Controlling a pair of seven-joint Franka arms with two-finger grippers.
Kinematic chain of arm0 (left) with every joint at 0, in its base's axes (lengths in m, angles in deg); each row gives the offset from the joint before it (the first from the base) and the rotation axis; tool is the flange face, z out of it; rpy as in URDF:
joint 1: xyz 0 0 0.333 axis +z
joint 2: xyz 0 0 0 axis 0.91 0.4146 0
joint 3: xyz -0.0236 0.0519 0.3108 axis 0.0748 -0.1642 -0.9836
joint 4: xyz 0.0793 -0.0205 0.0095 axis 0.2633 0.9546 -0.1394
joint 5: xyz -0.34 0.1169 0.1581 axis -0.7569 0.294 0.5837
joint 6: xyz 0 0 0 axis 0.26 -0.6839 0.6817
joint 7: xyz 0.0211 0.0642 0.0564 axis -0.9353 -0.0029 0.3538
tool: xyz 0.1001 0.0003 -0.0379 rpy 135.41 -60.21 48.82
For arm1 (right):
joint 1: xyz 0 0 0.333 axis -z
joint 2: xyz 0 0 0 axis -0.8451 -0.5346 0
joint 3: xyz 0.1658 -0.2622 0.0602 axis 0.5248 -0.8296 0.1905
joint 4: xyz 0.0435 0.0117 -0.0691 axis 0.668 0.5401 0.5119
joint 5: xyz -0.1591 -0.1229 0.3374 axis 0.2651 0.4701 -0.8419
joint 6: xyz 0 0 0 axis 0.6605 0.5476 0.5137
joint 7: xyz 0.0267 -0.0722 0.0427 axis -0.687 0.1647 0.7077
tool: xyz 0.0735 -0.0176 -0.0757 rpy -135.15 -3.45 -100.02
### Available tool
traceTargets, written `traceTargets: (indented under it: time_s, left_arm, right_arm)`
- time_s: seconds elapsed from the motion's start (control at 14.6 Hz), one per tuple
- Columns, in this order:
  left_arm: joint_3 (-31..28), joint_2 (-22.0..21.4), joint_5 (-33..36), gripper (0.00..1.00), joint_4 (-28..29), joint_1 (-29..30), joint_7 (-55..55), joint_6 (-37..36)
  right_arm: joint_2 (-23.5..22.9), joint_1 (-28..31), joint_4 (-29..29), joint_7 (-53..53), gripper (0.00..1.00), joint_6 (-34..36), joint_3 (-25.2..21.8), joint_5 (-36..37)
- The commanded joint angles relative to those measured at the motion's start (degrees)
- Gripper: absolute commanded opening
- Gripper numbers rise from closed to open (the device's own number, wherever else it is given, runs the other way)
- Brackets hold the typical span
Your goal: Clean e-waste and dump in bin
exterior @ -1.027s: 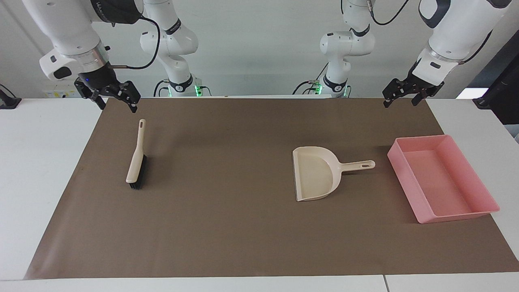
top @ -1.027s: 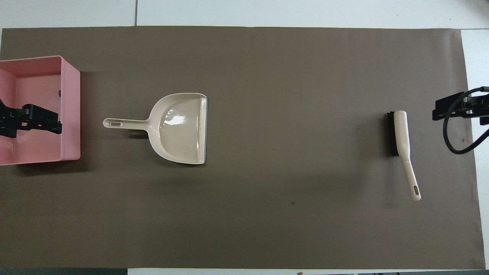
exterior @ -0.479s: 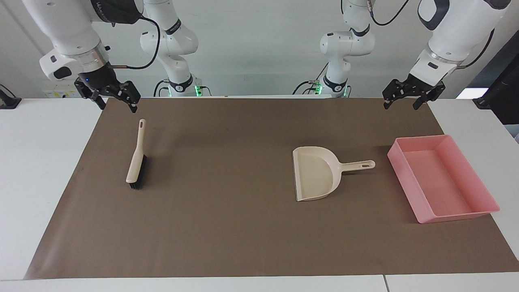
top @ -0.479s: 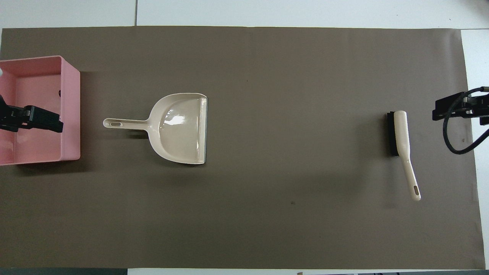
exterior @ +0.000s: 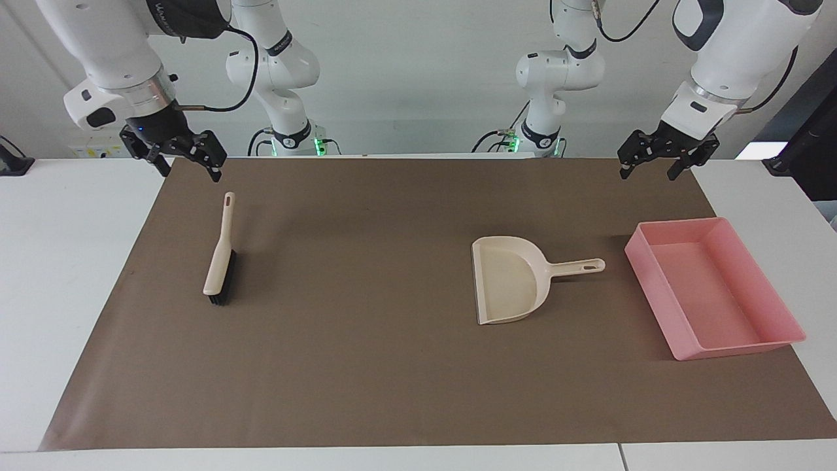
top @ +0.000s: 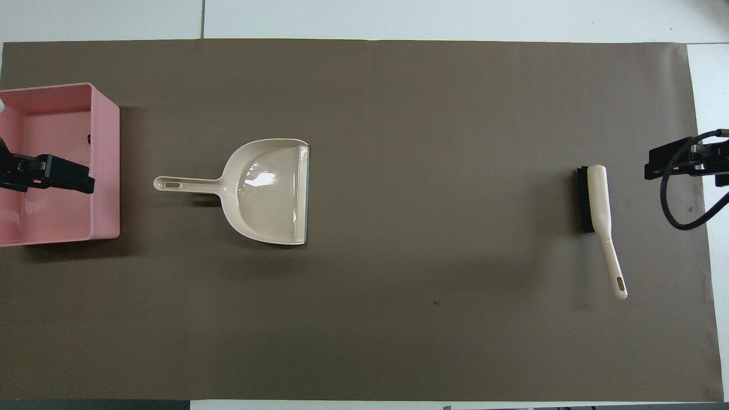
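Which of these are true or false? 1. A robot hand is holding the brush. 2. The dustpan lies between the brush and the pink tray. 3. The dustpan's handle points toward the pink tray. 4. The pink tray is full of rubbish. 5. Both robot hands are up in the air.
1. False: the brush lies on the brown mat; the open right gripper is raised over the mat's edge near its bristle head, apart from it.
2. True: the dustpan lies between the brush and the pink tray.
3. True.
4. False: no pile shows in it.
5. True: the left gripper, also open, is raised too.
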Motion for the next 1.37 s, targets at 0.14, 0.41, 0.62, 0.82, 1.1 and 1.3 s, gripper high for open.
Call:
traceTargets:
  time_s: [0.14,0.41,0.62,0.82,1.1,1.3]
  left_arm:
    - [0.74,-1.75,0.66,1.00,2.23,1.02,-0.70,1.16]
    - [0.74,-1.75,0.75,1.00,2.23,1.02,-0.52,1.16]
    - [0.74,-1.75,0.84,1.00,2.14,1.02,-0.52,0.55]
    - [0.74,-1.75,0.84,1.00,1.88,1.02,-0.70,0.20]
    - [0.74,-1.75,0.84,1.00,1.61,1.02,-0.70,-3.32]
    - [0.74,-1.75,0.84,1.00,1.61,1.02,-0.70,-2.97]
  right_arm:
    - [0.71,0.16,0.61,0.74,1.00,-0.23,0.05,0.03]
    - [0.71,0.16,0.61,0.74,1.00,-0.23,0.05,0.03]
    - [0.71,0.16,0.61,0.74,1.00,-0.23,0.05,0.03]
    - [0.71,0.16,0.61,0.74,1.00,-0.23,0.05,0.03]
    - [0.71,0.16,0.61,0.74,1.00,-0.23,0.05,0.03]
    - [0.71,0.16,0.61,0.74,1.00,-0.15,0.05,0.03]
